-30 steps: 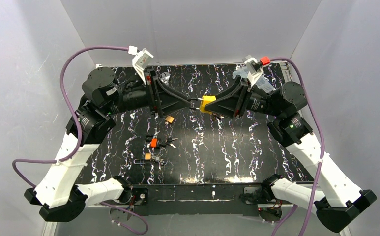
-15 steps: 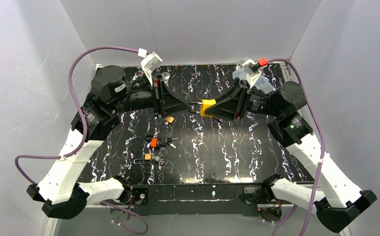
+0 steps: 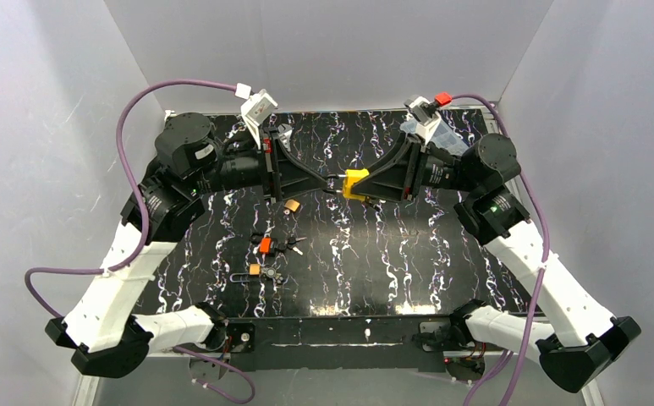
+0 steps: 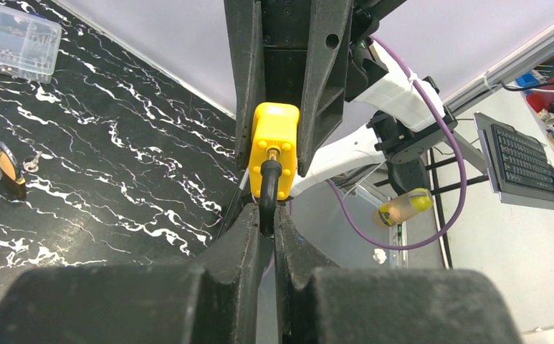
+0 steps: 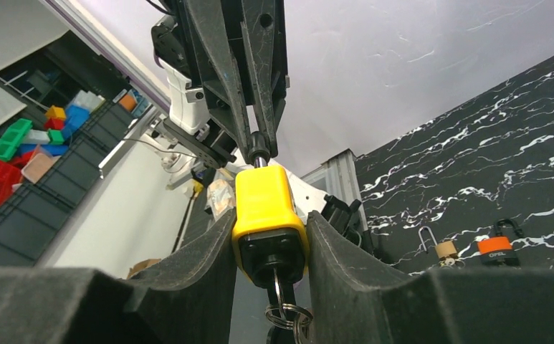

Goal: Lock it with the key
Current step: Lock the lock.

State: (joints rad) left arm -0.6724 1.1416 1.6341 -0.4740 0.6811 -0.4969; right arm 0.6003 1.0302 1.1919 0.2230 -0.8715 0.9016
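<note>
A yellow padlock (image 3: 356, 182) hangs in the air over the middle back of the table, between both grippers. My right gripper (image 3: 367, 183) is shut on its yellow body (image 5: 266, 208). A key (image 5: 279, 285) sits in the lock's black underside, with a key ring (image 5: 288, 317) hanging from it. My left gripper (image 3: 333, 181) is shut on the black shackle (image 4: 268, 192) at the lock's other end, as the left wrist view (image 4: 266, 216) shows. The two grippers point at each other, tip to tip.
A brass padlock (image 3: 291, 205) lies on the black marbled table (image 3: 408, 254) below the grippers. An orange padlock and another brass one, with keys, lie nearer the front. A clear parts box (image 4: 14, 49) stands at the back right.
My left arm has shifted its elbow and wrist slightly rightward. My right arm has shifted slightly left. The yellow padlock stays held between both grippers in about the same place.
</note>
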